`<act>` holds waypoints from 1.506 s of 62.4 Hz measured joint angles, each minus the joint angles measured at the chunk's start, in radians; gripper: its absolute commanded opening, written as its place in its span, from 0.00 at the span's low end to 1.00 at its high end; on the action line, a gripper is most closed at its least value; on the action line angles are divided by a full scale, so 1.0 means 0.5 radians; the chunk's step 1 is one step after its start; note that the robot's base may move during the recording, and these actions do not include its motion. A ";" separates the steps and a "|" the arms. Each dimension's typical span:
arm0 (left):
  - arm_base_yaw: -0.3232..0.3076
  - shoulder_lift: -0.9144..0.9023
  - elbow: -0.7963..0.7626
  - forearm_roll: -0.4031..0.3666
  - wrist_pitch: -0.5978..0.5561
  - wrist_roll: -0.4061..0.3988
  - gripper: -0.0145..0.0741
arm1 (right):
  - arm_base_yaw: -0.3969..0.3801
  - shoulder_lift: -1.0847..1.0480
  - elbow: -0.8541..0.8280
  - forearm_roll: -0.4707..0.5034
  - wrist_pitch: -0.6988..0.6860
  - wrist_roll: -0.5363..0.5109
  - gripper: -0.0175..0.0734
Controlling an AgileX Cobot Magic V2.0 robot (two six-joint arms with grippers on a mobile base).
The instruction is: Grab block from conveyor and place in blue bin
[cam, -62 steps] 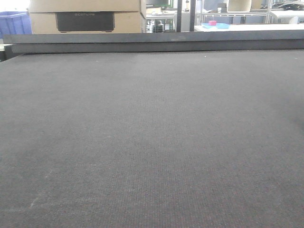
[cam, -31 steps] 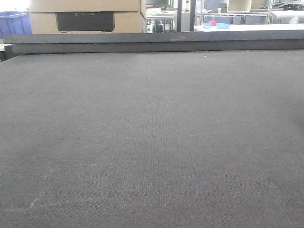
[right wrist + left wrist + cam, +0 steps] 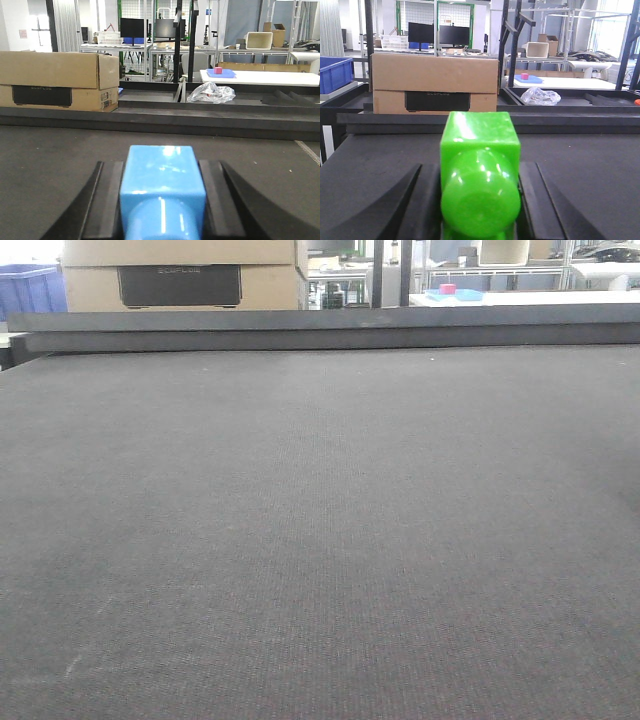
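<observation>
left gripper (image 3: 480, 167) pinches a green block (image 3: 480, 142) and right gripper (image 3: 161, 165) a blue block (image 3: 162, 187), both low over the belt (image 3: 320, 540), likely clamped for carrying to the bin (image 3: 334, 74) beyond the far rail.

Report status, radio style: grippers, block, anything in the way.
Left gripper: green piece between fingers, grip unclear. Right gripper: blue piece, same. Conveyor: no block seen. Nothing in the way.
</observation>
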 measured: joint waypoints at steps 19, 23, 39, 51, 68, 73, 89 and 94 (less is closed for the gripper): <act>0.000 0.000 0.000 0.000 0.000 0.000 0.04 | 0.000 0.000 0.000 0.000 0.000 0.000 0.01; 0.000 0.000 0.000 0.000 0.000 0.000 0.04 | 0.000 0.000 0.000 0.000 0.000 0.000 0.01; 0.000 0.000 0.000 0.000 0.000 0.000 0.04 | 0.000 0.000 0.000 0.000 0.000 0.000 0.01; 0.000 0.000 0.000 0.000 0.000 0.000 0.04 | 0.000 0.000 0.000 0.000 0.000 0.000 0.01; 0.000 0.000 0.000 0.000 0.000 0.000 0.04 | 0.000 0.000 0.000 0.000 0.000 0.000 0.01; 0.000 0.000 0.000 0.000 0.000 0.000 0.04 | 0.000 0.000 0.000 0.000 0.000 0.000 0.01; 0.000 0.000 0.000 0.000 0.000 0.000 0.04 | 0.000 0.000 0.000 0.000 0.000 0.000 0.01; 0.000 0.000 0.000 0.000 0.000 0.000 0.04 | 0.000 0.000 0.000 0.000 0.000 0.000 0.01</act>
